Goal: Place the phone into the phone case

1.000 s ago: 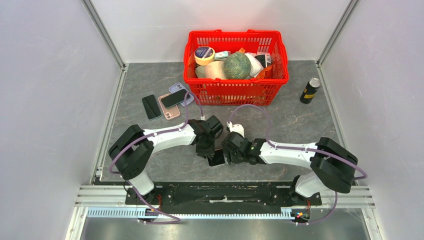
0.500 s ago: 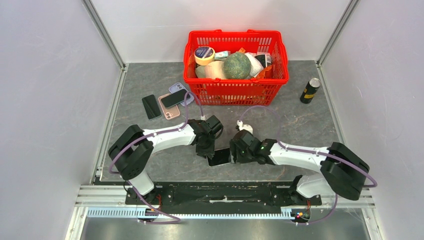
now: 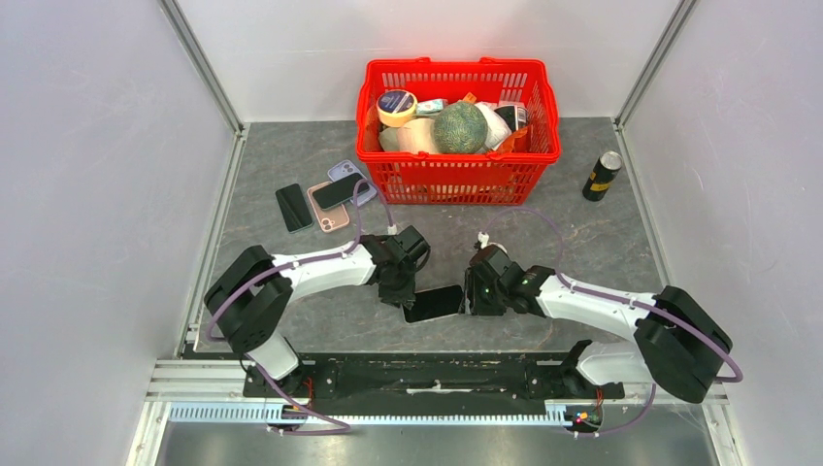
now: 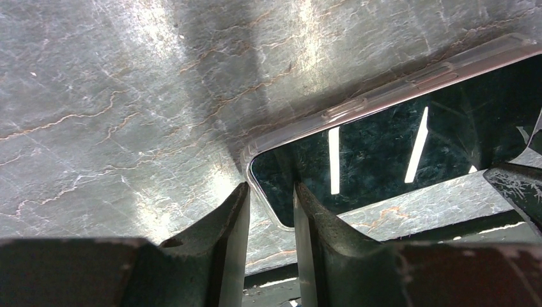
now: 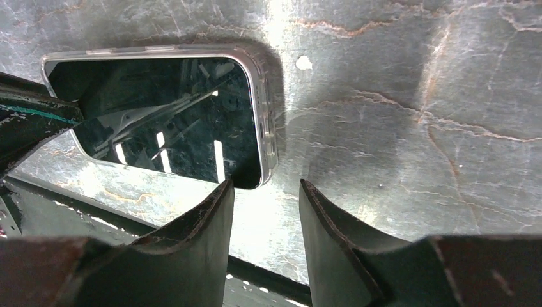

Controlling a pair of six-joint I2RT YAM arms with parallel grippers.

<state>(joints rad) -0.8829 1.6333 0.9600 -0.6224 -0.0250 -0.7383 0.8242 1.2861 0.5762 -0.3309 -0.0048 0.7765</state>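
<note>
From above, the black, glossy-screened phone (image 3: 434, 303) lies on the grey marbled table (image 3: 291, 175) at six o'clock, close to the arms' bases. The left claw (image 3: 402, 294) sits at its nine o'clock end, and the right claw (image 3: 470, 296) at its three o'clock end. A red plastic basket (image 3: 446, 180) full of groceries stands at twelve o'clock, with a dark can (image 3: 602, 176) at two.

Through the left wrist camera, a clear plastic case (image 4: 383, 96) rims the phone (image 4: 396, 147). The left claw (image 4: 270, 192) has its jaws narrowly apart, straddling one corner. Whether they actually pinch it I cannot tell.

Through the right wrist camera, the right claw (image 5: 265, 188) stands open, with only bare table between its fingers (image 5: 198, 224). A corner of the phone (image 5: 166, 121) lies just beyond the tips at eleven o'clock.
</note>
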